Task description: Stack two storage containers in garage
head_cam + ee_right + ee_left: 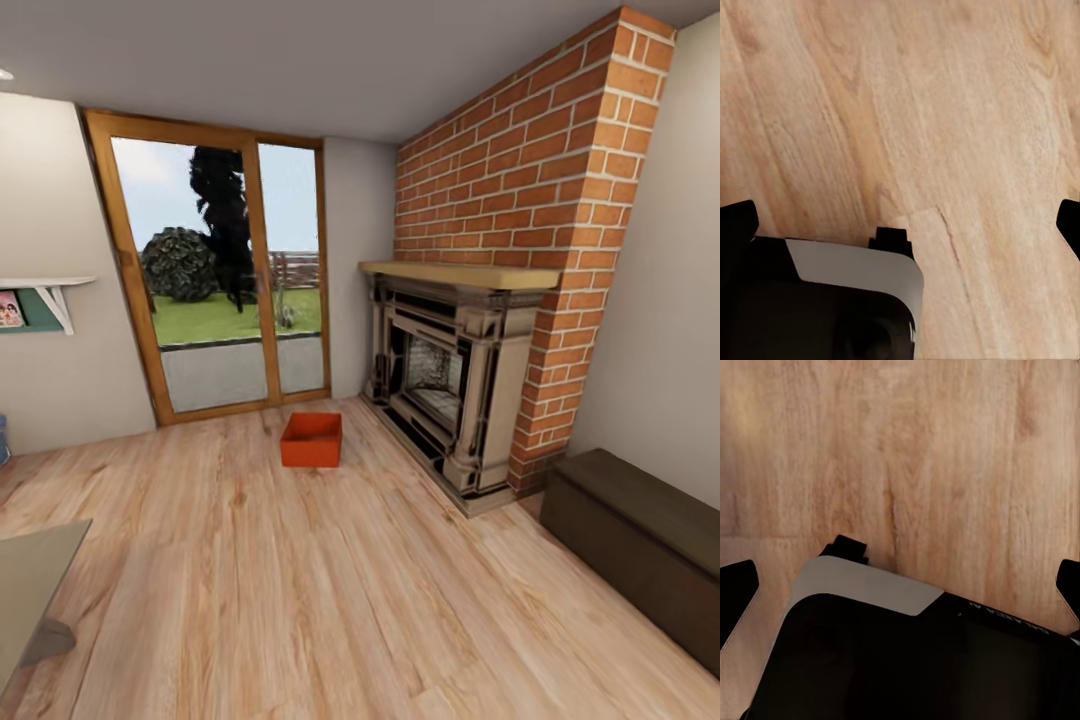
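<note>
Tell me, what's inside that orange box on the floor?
The storage container looks empty where its inside shows: plain orange far wall. Its near wall hides the bottom, so something low could be there.

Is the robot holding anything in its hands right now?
No, nothing is held. Both wrist views show the fingers spread wide over bare wood floor. One orange storage container sits on the floor by the fireplace.

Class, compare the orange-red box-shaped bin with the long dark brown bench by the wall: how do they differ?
The orange-red box-shaped bin is small and open-topped; the long dark brown bench is far bigger with a closed flat top. The bin stands in open floor near the glass door; the bench sits against the wall. Both rest on the wood-plank floor.
</note>
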### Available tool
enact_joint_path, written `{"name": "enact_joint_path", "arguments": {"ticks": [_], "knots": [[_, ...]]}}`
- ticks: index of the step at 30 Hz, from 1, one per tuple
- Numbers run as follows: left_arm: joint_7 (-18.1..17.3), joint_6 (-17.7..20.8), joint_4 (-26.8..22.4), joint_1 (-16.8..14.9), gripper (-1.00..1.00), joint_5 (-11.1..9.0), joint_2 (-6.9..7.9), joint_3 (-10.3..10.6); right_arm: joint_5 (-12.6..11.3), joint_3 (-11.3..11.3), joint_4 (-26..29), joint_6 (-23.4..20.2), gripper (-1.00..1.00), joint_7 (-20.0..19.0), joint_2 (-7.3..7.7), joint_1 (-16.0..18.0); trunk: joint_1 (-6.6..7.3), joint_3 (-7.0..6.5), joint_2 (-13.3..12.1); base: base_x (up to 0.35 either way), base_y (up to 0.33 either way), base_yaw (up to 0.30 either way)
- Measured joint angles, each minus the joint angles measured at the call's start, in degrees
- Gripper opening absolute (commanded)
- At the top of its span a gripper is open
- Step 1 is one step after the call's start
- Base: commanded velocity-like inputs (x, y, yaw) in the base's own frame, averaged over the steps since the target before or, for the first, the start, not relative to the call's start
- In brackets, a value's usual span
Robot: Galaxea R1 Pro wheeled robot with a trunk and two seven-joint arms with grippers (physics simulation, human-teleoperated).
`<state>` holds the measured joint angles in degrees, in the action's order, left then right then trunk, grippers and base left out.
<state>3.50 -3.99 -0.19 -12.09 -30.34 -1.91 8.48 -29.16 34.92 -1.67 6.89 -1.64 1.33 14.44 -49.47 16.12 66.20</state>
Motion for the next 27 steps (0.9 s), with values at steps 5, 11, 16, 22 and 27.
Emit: {"name": "enact_joint_path", "arguments": {"ticks": [5, 11, 16, 22, 27], "knots": [[0.0, 0.0, 0.0, 0.0, 1.00, 0.0, 0.00, 0.0, -0.1, 0.0, 0.0, 0.0, 1.00, 0.1, 0.01, 0.0, 0.00, -0.13, 0.0, 0.325, 0.139, 0.228], [0.0, 0.0, 0.0, 0.0, 1.00, 0.0, 0.00, 0.0, -0.1, 0.0, 0.0, 0.0, 1.00, 0.1, 0.01, 0.0, 0.00, -0.29, 0.0, 0.325, 0.131, 0.222], [0.0, 0.0, 0.0, 0.0, 1.00, 0.0, -0.02, 0.0, -0.1, 0.0, 0.0, 0.0, 1.00, 0.1, 0.09, 0.0, 0.00, -0.32, 0.0, 0.325, 0.077, 0.037], [0.0, 0.0, 0.0, 0.0, 1.00, 0.0, -0.09, 0.0, 0.0, 0.0, 0.0, 0.0, 1.00, 0.0, 0.16, 0.0, 0.00, -0.32, 0.0, 0.325, 0.008, 0.004], [0.0, 0.0, 0.0, 0.0, 1.00, 0.0, -0.09, 0.0, 0.0, 0.0, 0.0, 0.0, 1.00, 0.1, 0.19, 0.0, 0.00, -0.32, 0.0, 0.325, 0.000, 0.000]]}}
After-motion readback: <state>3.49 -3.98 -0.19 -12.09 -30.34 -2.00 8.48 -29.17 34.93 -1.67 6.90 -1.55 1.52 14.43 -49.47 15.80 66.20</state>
